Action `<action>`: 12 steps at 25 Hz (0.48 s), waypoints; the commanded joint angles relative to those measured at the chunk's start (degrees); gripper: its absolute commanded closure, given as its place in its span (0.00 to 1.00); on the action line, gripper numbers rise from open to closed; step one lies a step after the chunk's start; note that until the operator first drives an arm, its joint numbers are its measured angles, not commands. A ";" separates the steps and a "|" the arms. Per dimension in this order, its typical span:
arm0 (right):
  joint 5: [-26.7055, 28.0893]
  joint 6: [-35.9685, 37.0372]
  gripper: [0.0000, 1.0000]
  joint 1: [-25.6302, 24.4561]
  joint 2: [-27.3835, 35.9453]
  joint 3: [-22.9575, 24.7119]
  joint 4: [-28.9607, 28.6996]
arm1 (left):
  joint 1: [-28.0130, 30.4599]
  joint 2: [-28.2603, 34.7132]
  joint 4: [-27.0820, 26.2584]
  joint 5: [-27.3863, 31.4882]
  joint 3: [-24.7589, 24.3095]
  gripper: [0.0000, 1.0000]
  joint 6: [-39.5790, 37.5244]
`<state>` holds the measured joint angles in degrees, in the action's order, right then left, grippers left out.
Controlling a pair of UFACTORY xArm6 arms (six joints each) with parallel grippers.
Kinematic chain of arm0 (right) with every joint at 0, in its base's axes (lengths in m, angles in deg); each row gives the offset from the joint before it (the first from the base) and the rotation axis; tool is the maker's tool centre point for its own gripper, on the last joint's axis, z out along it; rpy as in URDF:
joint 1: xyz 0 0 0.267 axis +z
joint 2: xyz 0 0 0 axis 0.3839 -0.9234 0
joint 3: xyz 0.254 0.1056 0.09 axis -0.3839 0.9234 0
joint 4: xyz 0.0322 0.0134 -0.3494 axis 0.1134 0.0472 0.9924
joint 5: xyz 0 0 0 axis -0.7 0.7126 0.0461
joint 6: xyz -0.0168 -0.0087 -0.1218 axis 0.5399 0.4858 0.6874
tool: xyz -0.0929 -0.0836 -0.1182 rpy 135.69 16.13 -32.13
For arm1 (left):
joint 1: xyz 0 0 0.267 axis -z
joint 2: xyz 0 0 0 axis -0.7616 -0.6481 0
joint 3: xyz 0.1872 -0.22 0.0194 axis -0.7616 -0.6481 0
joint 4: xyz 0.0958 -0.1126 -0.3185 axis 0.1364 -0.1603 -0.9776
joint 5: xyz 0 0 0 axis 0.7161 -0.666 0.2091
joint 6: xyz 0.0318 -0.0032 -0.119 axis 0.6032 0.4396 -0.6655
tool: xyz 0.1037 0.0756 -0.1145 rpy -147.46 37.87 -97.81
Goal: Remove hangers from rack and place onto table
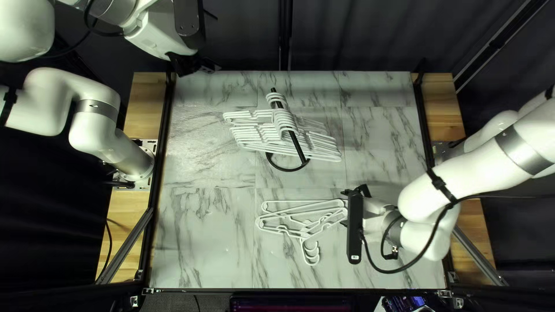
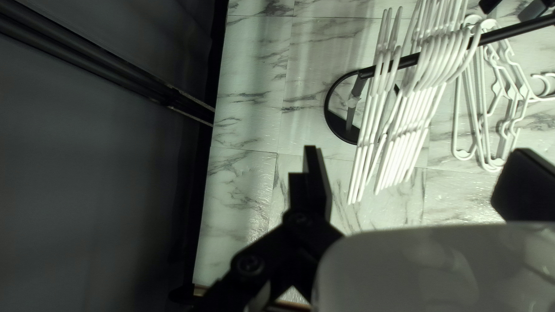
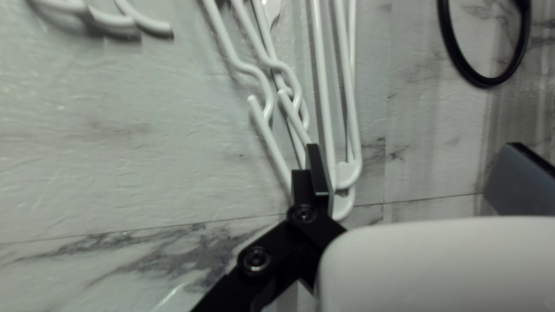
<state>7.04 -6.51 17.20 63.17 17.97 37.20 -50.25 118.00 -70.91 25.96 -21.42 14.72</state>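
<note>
Okay, so your left arm [image 1: 153, 32] is the big white thing looming closest, raised over the far left corner of the table [image 1: 214, 242] in the top left view. Its left gripper [image 1: 199, 65] is up there near the far edge, fingers spread wide with nothing between them. In the left wrist view you're looking past those fingers at the rack [image 1: 302, 152], which stands ahead of them.

That black rack has a curved base and sits around the middle of the table, toward the far half. A tight bunch of white hangers [image 1: 283, 122] is on its slanting bar (good luck getting an exact count, they overlap like crazy).

More white hangers on the table [image 1: 302, 236] lie flat in a loose overlapping pile, between the rack and the near edge. You can see two hooks, both pointing toward the near edge.

Your right arm [image 1: 485, 179] reaches in from the right, and its right gripper [image 1: 346, 207] is at the right-hand ends of that pile. Fingers are wide apart here too, not gripping anything. One finger [image 3: 318, 173] is right by the hanger ends, but I can't tell whether it's touching them.
</note>
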 commanded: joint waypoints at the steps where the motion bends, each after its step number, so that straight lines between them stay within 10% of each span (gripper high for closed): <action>1: 6.29 4.32 0.00 1.74 12.33 4.03 -5.41 | 0.00 0.00 0.00 0.00 0.00 0.00 0.00; 5: 13.22 8.39 0.00 2.42 24.55 6.94 -10.23 | 0.00 0.00 0.00 0.00 0.00 0.00 0.00; 12: 13.22 8.39 0.00 2.42 24.55 6.94 -10.23 | 0.00 0.00 0.00 0.00 0.00 0.00 0.00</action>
<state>20.23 1.85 19.61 87.70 24.90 26.99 -50.25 118.00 -70.91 25.96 -21.42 14.72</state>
